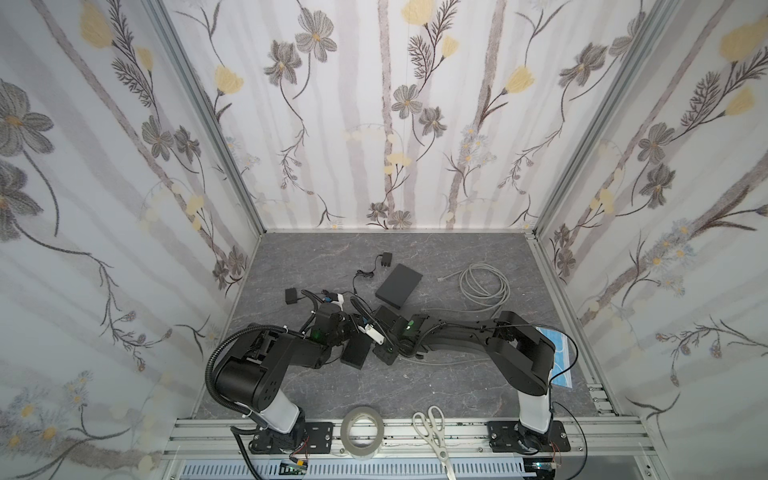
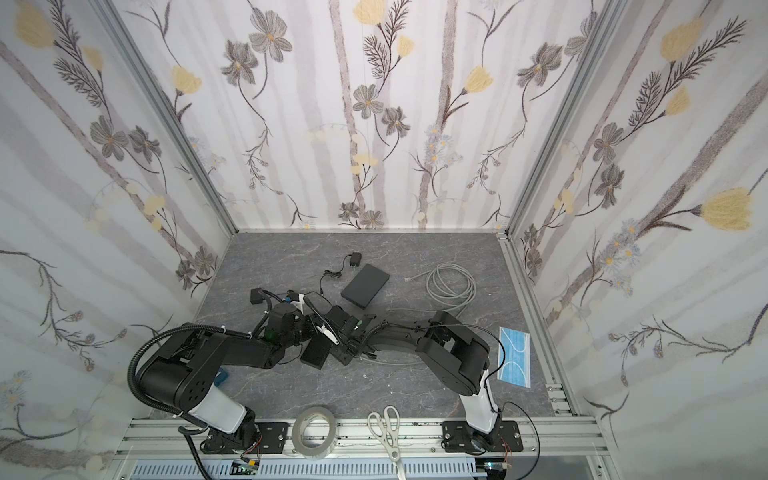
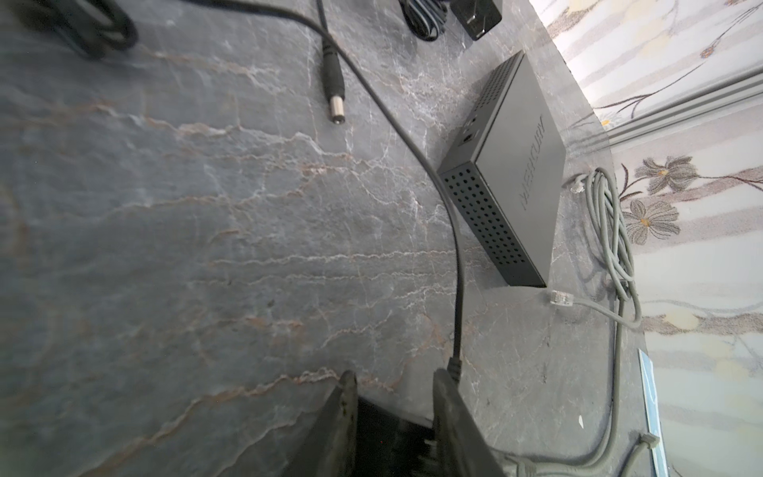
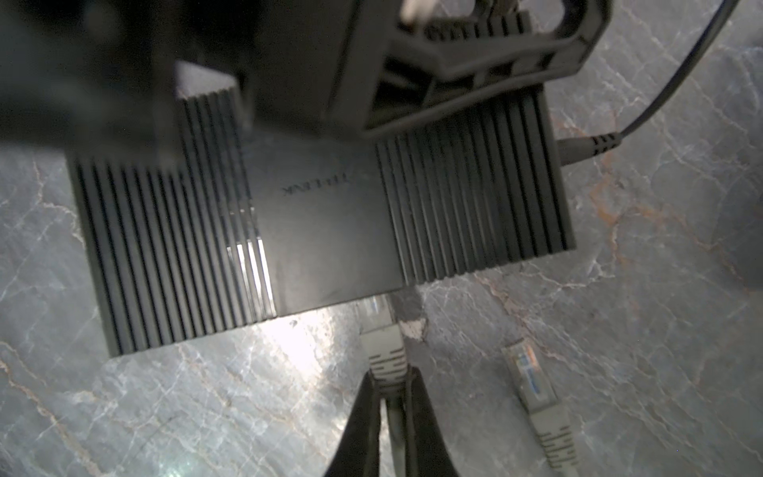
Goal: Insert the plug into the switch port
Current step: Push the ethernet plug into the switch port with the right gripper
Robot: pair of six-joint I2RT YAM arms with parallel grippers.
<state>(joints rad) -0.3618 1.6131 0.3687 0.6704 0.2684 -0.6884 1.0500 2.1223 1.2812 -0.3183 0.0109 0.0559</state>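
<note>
The switch (image 4: 326, 231) is a black ribbed box lying flat on the grey marble table; in both top views it sits between the two arms (image 1: 355, 353) (image 2: 314, 353). The plug (image 4: 377, 326) is grey with a clear tip, and the tip meets the switch's near face. How deep it sits there is hidden. My right gripper (image 4: 392, 378) is shut on the plug's grey boot. In the left wrist view my left gripper (image 3: 395, 373) is shut on the switch (image 3: 384, 429) from the opposite side. A black power lead (image 4: 590, 144) enters the switch's end.
A second black box (image 1: 399, 286) lies further back, with a coil of grey cable (image 1: 484, 286) to its right. A loose grey plug (image 4: 530, 380) lies beside the held one, and a barrel plug (image 3: 333, 93) lies nearby. Tape roll (image 1: 362, 430) and scissors (image 1: 432, 432) rest on the front rail; a face mask (image 2: 514, 356) lies right.
</note>
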